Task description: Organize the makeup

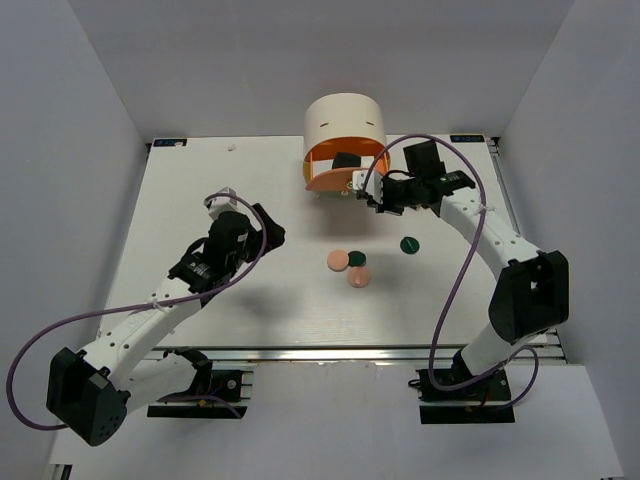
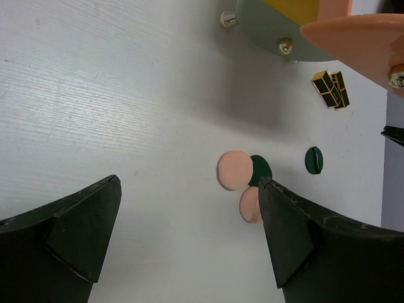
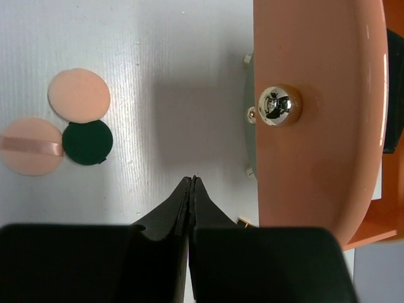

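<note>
Two pink discs [image 1: 338, 260] [image 1: 358, 277] and a dark green disc [image 1: 355, 259] lie together mid-table, with a second green disc [image 1: 408, 243] to their right. In the left wrist view these are the pink discs [image 2: 234, 169] [image 2: 250, 205], the green discs [image 2: 260, 169] [image 2: 314, 160], and two black-and-gold lipstick tubes [image 2: 331, 88] by the cabinet. A black compact [image 1: 347, 160] sits in the open orange drawer [image 1: 330, 178]. My left gripper [image 1: 268, 232] [image 2: 189, 214] is open and empty, left of the discs. My right gripper [image 1: 372, 197] [image 3: 192, 181] is shut and empty beside the drawer front [image 3: 315, 126].
The cream cylindrical cabinet [image 1: 345, 125] stands at the back centre, its orange drawer pulled out towards the discs, with a shiny knob [image 3: 279, 105]. The cabinet's base and feet [image 2: 278, 28] show in the left wrist view. White walls surround the table [image 1: 200, 200].
</note>
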